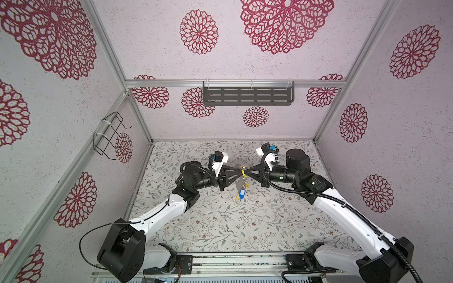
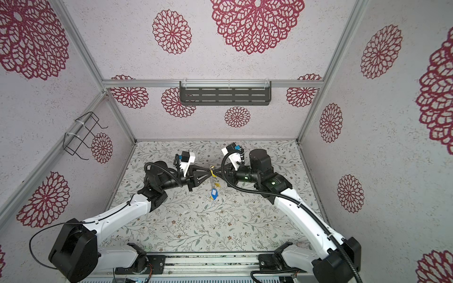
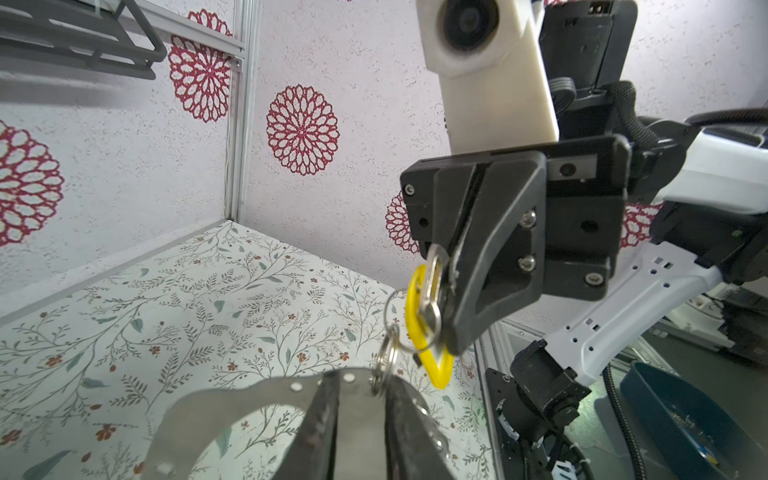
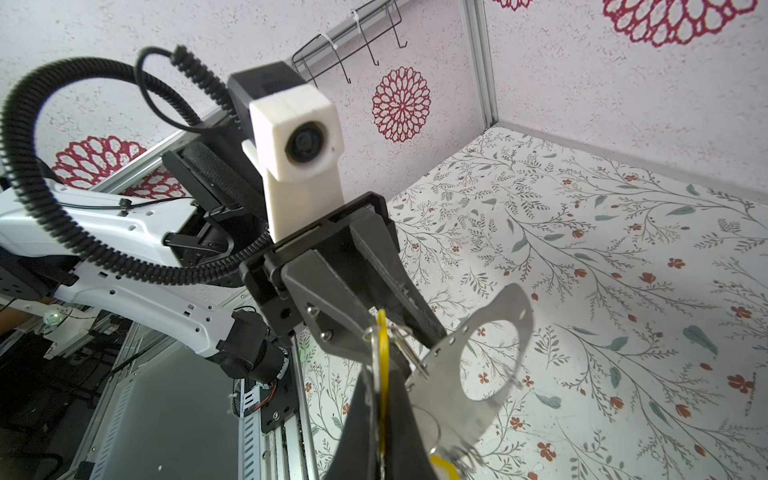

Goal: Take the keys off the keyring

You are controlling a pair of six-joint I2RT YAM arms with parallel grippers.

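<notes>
step (likely): freeing yellow key tag [image 3: 435,369] from keyring [image 3: 266,395] | right claw [image 3: 446,334]: clamped on that tag | left claw [image 3: 360,384]: narrow-jawed at keyring rim, grip unclear | keyring: aloft between claws over table [image 1: 220,220], blue key tag [image 1: 242,193] dangling | next: probably firm keyring hold, then pull apart

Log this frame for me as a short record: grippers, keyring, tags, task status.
right gripper: shut on a yellow oblong plastic key tag
left gripper: fingers either side of the flat grey metal crescent keyring; grip unclear
position: both meet in mid-air above the floral table
other tags: blue plastic tag dangles below the keyring
status: silver rings link yellow tag to keyring
</notes>
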